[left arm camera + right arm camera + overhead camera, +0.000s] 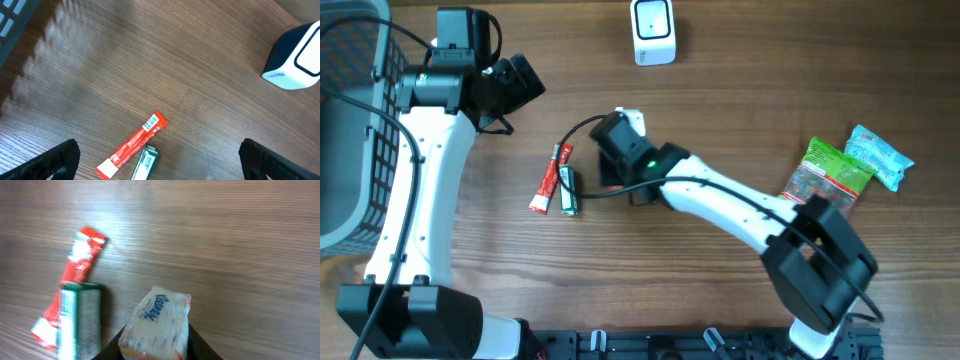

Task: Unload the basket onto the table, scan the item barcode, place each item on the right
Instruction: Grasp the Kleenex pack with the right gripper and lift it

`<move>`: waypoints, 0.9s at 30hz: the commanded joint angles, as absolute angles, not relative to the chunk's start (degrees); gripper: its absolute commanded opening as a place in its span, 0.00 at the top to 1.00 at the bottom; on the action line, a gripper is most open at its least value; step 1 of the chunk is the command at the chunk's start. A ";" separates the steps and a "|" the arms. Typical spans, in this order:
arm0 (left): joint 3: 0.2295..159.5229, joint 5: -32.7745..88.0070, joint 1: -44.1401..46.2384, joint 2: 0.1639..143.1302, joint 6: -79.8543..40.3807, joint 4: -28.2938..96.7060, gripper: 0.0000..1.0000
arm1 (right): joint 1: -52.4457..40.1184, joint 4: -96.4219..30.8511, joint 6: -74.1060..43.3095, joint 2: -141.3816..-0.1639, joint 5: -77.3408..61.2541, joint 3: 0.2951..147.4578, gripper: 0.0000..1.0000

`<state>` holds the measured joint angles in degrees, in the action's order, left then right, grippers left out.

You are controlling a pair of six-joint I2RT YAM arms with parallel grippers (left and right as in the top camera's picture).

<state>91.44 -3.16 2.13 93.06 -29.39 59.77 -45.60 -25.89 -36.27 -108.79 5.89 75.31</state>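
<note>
One tissue pack (157, 322) pinched btw R gripper (620, 128) jaws

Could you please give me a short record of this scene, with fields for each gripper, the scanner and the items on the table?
left gripper: open, empty, above the table's left side
right gripper: shut on the tissue pack, mid-table
scanner: white, at the far edge, apart from the held pack
red packet: lying flat, left of the right gripper
green box: right beside the red packet
green bag: right side of the table
blue bag: next to the green bag
basket: left edge
scan: not yet done
</note>
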 commanded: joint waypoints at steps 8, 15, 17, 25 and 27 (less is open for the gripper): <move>91.11 -3.29 1.85 92.79 -29.15 59.66 0.00 | -35.73 -41.28 -13.43 -107.42 9.21 75.29 0.70; 91.11 -3.29 1.85 92.79 -29.15 59.66 0.00 | -34.44 -42.44 -13.52 -107.46 9.02 75.29 0.65; 91.11 -3.31 1.85 92.79 -29.15 59.66 0.00 | -34.41 -42.44 -13.52 -107.57 9.02 75.29 0.62; 91.11 -3.31 1.85 92.79 -29.15 59.66 0.00 | -34.41 -43.44 -15.86 -107.72 8.95 75.26 0.50; 91.11 -3.29 1.85 92.79 -29.15 59.66 0.00 | -34.44 -43.79 -16.93 -107.85 8.58 75.26 0.53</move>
<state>91.44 -3.16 2.13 93.06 -29.39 59.79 -34.54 -43.38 -14.90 -108.42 8.01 75.24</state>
